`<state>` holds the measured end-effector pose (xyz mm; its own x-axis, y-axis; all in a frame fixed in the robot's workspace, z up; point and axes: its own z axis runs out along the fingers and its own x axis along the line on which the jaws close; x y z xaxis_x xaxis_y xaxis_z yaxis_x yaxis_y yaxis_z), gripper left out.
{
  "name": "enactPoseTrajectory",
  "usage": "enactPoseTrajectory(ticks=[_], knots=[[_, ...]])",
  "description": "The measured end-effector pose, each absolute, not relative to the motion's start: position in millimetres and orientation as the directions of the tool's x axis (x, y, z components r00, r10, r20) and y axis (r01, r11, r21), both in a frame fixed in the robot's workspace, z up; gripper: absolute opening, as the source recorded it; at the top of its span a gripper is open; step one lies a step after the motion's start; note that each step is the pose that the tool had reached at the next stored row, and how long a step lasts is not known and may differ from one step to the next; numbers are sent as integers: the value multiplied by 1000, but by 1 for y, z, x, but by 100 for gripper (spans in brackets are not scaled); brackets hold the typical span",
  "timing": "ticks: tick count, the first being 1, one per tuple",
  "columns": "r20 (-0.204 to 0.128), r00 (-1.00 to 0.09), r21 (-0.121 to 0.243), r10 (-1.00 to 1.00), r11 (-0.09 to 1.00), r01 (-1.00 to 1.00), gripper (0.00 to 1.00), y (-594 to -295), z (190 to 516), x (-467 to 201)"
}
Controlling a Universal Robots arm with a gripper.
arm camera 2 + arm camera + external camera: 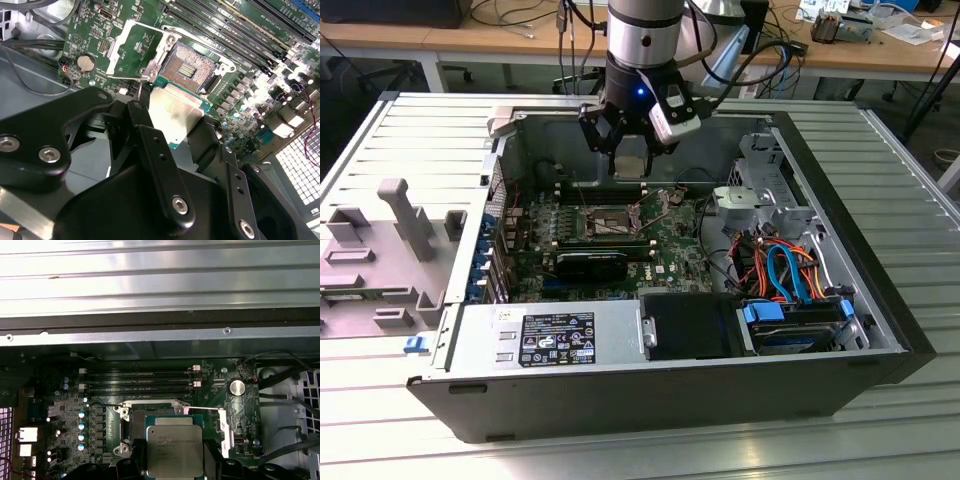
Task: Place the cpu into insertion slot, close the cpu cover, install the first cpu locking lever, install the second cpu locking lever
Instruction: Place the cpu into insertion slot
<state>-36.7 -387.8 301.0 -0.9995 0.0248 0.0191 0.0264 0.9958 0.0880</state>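
My gripper (pixel 631 165) is shut on the cpu (pixel 631 158), a flat square chip with a silver-grey top, and holds it by two opposite edges above the motherboard inside the open computer case. In the second wrist view the cpu (pixel 172 112) hangs just short of the open insertion slot (pixel 190 67), tilted relative to the board. The cpu cover (pixel 134 49), a thin silver frame with a large window, is swung open beside the slot. In the first wrist view the cpu (pixel 174 450) hides part of the slot (pixel 150 407), and a thin locking lever (pixel 200 409) stands raised.
Memory slots (pixel 140 380) and a coin battery (pixel 236 387) flank the socket. The case's metal wall (pixel 150 335) lies beyond them. A power supply (pixel 555 338), a drive bay with blue and orange cables (pixel 790 275) and a grey fixture (pixel 405 215) outside the case surround the work area.
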Motion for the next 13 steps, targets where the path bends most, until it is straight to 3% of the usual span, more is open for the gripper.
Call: enactPoseTrajectory(ticks=[13], knots=[[19, -1000, 88, 25, 996, 26, 54, -388, 297, -37]])
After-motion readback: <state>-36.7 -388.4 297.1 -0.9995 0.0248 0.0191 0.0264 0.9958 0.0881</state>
